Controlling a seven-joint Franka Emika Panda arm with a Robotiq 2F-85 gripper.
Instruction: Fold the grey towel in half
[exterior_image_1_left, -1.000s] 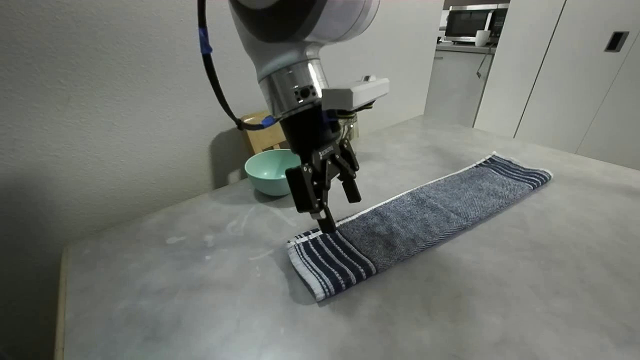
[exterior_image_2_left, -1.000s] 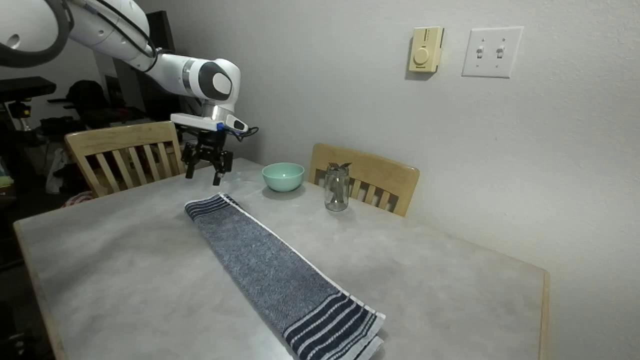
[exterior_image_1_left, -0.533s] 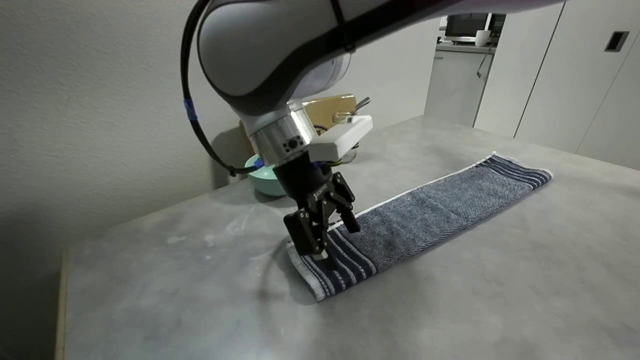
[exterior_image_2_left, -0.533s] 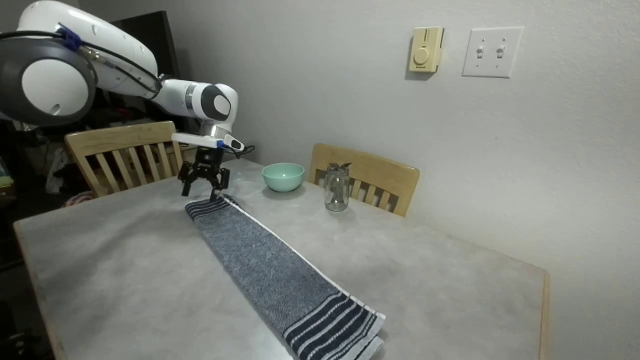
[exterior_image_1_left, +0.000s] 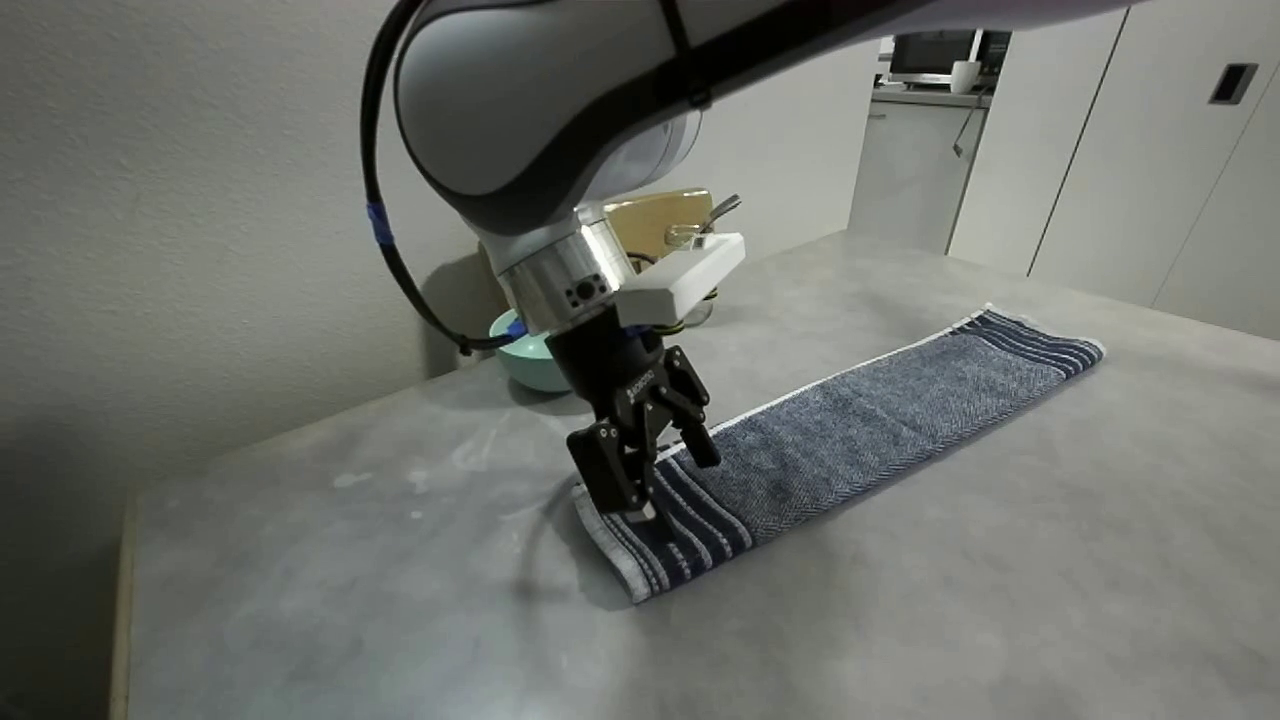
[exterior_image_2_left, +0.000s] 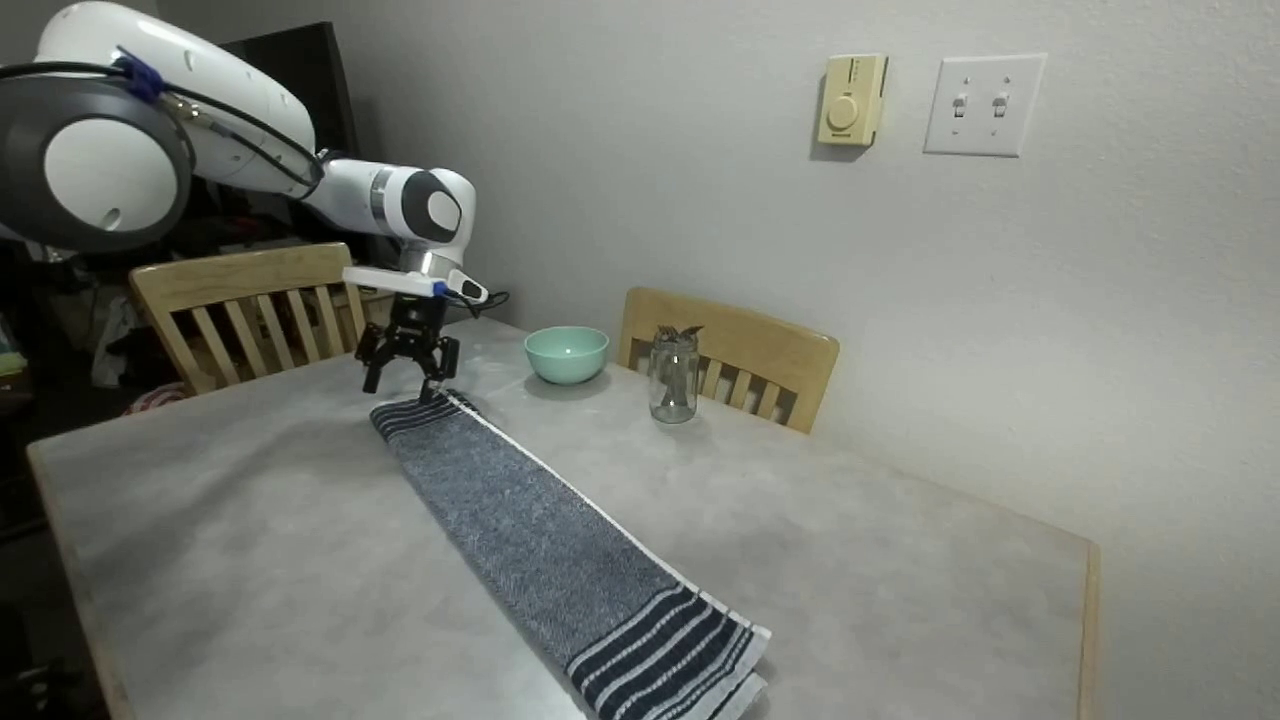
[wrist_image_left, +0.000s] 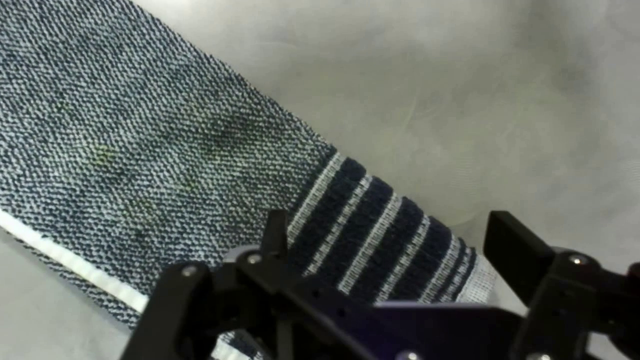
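The grey towel (exterior_image_1_left: 860, 415) lies flat in a long strip on the table, with dark and white stripes at both short ends. In an exterior view, layered corners of the towel (exterior_image_2_left: 540, 520) show at its near end. My gripper (exterior_image_1_left: 682, 495) is low at the opposite striped end, pointing down. Seen from the wrist, the jaws of my gripper (wrist_image_left: 392, 235) stand wide apart with nothing gripped. One finger (wrist_image_left: 275, 232) is over the stripes' inner border; the opposite finger (wrist_image_left: 517, 255) is just past the white hem. Whether a fingertip touches the cloth, I cannot tell.
A teal bowl (exterior_image_2_left: 567, 355) stands near the wall, close to the gripper. Beside it is a glass jar (exterior_image_2_left: 673, 385) holding cutlery. Wooden chairs, such as the slatted chair (exterior_image_2_left: 255, 300), stand against the table (exterior_image_2_left: 900, 580). The wall rises directly behind the bowl.
Over the last second my gripper has come down above the striped end. Between the half-second-old frames and now it has hardly moved. The towel lies unchanged.
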